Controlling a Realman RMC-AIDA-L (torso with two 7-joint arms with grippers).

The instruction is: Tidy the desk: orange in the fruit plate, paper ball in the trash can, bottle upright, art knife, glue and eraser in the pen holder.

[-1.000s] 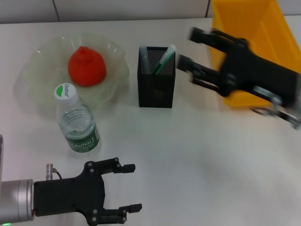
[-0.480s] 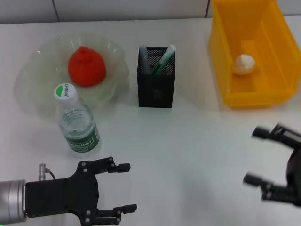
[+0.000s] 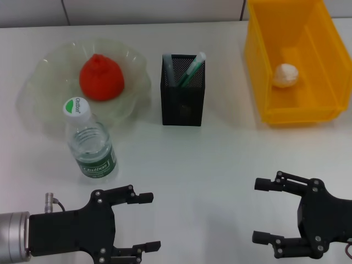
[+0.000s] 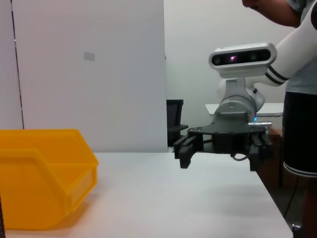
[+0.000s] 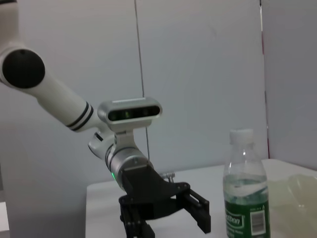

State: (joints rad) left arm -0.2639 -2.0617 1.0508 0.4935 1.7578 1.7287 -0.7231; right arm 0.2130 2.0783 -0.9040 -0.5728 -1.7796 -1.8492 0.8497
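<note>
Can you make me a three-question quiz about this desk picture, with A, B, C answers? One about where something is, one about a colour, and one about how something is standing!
1. Where is the paper ball?
A. in the trash can
B. on the fruit plate
C. in the pen holder

2. What colour is the bottle cap?
A. red
B. white
C. black

3. How is the bottle?
A. lying down
B. upside down
C. standing upright

Answers: 1 A, the white ball lies inside the yellow bin. 2 B, the cap looks white from above. 3 C, it stands cap-up beside the fruit plate.
</note>
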